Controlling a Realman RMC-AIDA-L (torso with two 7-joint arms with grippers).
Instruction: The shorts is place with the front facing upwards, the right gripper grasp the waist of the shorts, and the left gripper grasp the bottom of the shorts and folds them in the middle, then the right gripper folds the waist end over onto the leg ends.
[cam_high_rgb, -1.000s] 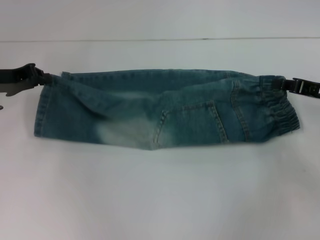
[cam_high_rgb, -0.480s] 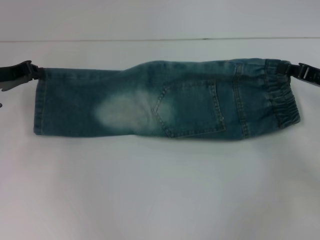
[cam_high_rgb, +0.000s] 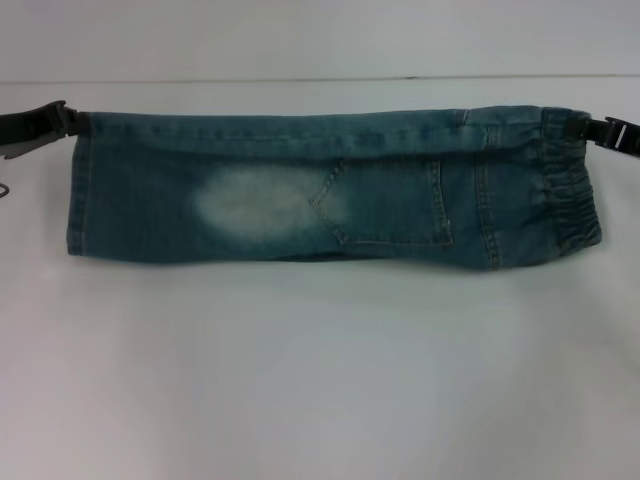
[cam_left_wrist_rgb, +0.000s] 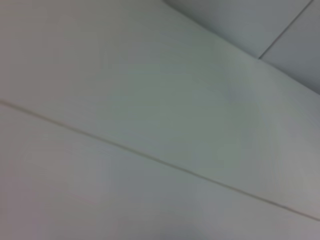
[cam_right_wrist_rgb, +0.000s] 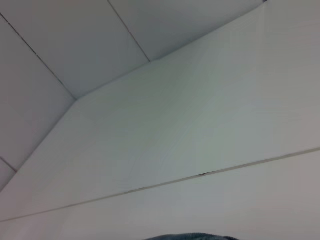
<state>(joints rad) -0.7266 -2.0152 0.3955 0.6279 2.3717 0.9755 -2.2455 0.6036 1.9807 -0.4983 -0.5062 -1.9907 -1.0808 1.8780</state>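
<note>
Stretching the faded blue denim shorts (cam_high_rgb: 330, 190) taut along the white table's (cam_high_rgb: 320, 380) far edge, we pinch leg hem with left gripper (cam_high_rgb: 62, 122), waistband with right gripper (cam_high_rgb: 590, 130), keeping the lengthwise fold flat.

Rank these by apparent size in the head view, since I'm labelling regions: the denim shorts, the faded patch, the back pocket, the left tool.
1. Blue denim shorts.
2. Stitched back pocket and pale faded patch: look alike, unranked.
3. Black left tool.

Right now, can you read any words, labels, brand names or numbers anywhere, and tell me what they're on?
None: no readable text shows in any view.
The shorts show stitching, a pocket and a faded patch, but no visible label.
The table is plain white.
</note>
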